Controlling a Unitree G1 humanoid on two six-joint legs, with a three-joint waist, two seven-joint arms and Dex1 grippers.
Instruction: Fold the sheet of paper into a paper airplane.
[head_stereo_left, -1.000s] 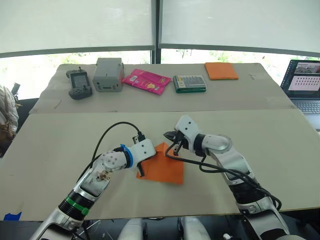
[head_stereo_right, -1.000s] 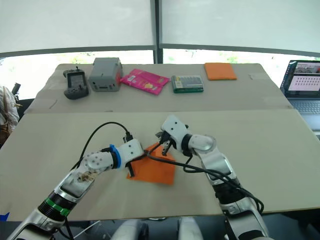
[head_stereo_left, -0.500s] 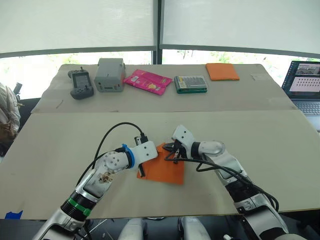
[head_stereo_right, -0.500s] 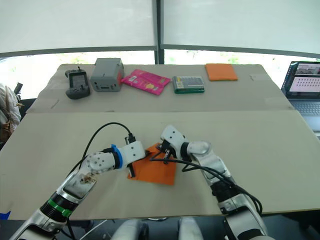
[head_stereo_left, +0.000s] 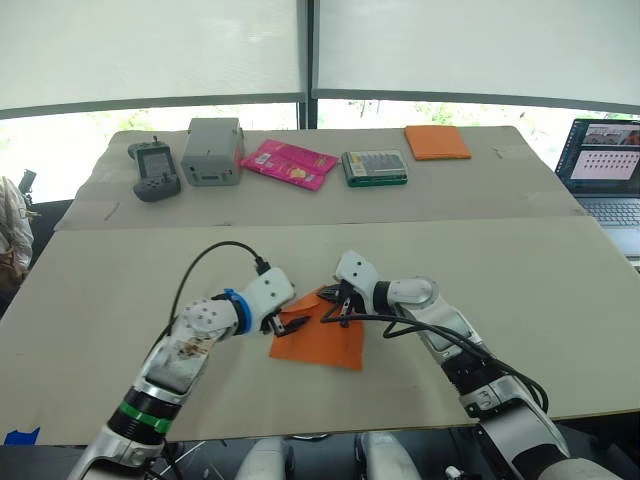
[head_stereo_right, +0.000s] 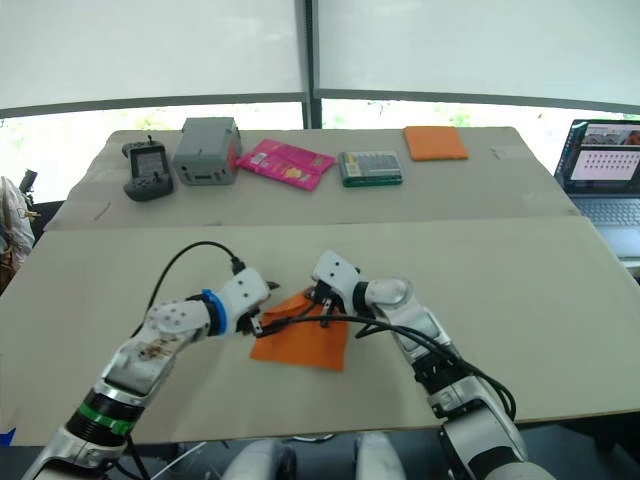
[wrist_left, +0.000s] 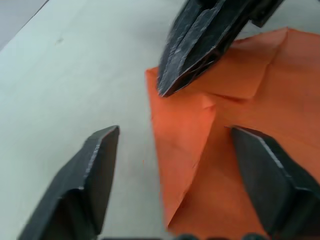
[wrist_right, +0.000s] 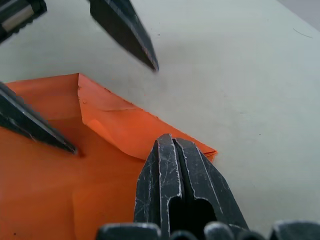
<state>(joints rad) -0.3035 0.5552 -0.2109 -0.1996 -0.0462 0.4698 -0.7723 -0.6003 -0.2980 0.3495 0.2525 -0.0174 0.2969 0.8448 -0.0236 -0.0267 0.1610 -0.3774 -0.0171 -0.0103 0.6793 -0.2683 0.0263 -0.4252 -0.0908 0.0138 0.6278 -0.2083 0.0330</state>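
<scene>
Right gripper (wrist_right: 172, 150), fingers clenched together, is pressing a folded flap of the sheet of paper (head_stereo_left: 325, 340); left gripper (wrist_left: 175, 150) is straddling the corner, fingers released. Thin sheet is likely sliding or springing open if pressure slips.

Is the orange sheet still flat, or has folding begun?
Begun: the sheet of paper has two corner flaps turned over, meeting at a point. The right hand, shut, presses it.

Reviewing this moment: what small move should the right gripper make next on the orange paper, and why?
Probably slide the shut right gripper along one folded corner flap of the thin orange sheet of paper to crease it: its tips rest on that flap while the open left gripper straddles the edge.
</scene>
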